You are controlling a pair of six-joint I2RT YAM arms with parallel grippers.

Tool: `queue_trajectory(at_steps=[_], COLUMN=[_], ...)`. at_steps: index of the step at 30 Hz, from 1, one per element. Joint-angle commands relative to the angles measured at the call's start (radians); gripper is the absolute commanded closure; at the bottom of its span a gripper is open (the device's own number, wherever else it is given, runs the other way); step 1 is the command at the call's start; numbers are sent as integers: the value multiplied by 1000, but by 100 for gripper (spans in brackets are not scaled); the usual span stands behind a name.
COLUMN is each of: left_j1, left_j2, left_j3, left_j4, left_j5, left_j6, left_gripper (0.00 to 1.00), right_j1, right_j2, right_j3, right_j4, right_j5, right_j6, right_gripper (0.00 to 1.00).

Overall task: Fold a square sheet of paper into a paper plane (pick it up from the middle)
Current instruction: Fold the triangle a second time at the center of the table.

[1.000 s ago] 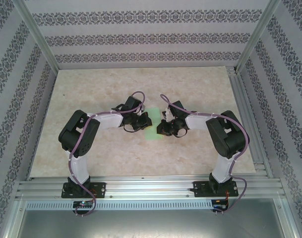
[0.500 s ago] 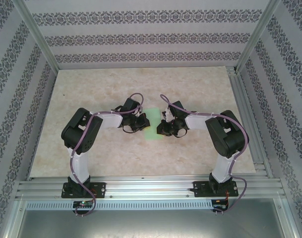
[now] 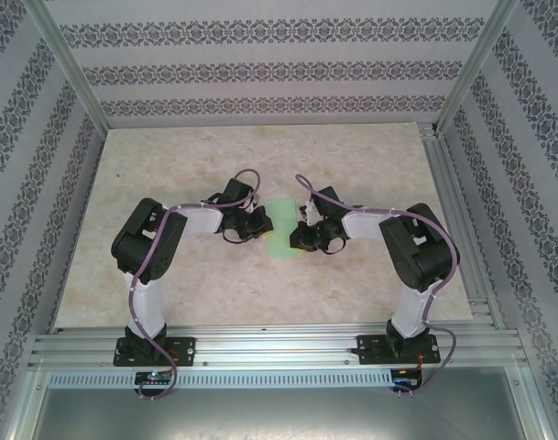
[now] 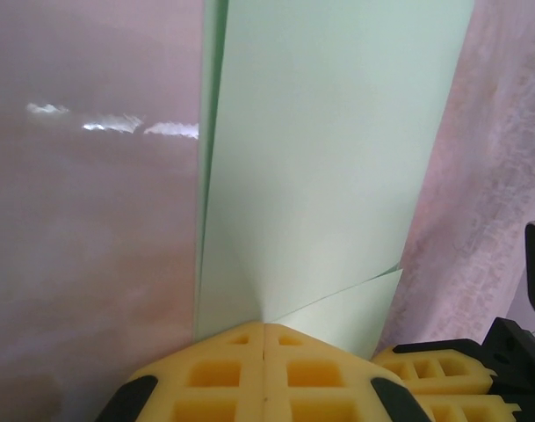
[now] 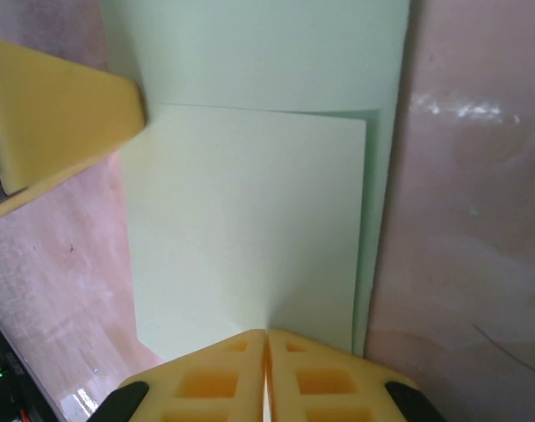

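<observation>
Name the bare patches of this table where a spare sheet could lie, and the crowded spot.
Free: the far strip of table below the back wall; the near strip along the aluminium rail. Crowded: the middle, where left gripper and right gripper press on the folded green paper.

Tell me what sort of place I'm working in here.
Probably a lab test cell: an aluminium frame boxes in a marble-look tabletop, with patterned panels as walls.
</observation>
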Motion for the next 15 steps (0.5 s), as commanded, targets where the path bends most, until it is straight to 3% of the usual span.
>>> queue_trajectory(at_steps=[1, 15], left_j1=[28, 78], left_j2=[30, -23], left_j3=[23, 71], left_j4=[-27, -95], left_j5=[-45, -24], left_j6=[39, 96], left_gripper=[96, 93], right_j1=[-6, -6], right_j2=[37, -53], right_j3=[1, 19], right_j4=[-44, -24], right_j5=[24, -11], right_j6=[-30, -9], right_gripper=[90, 85])
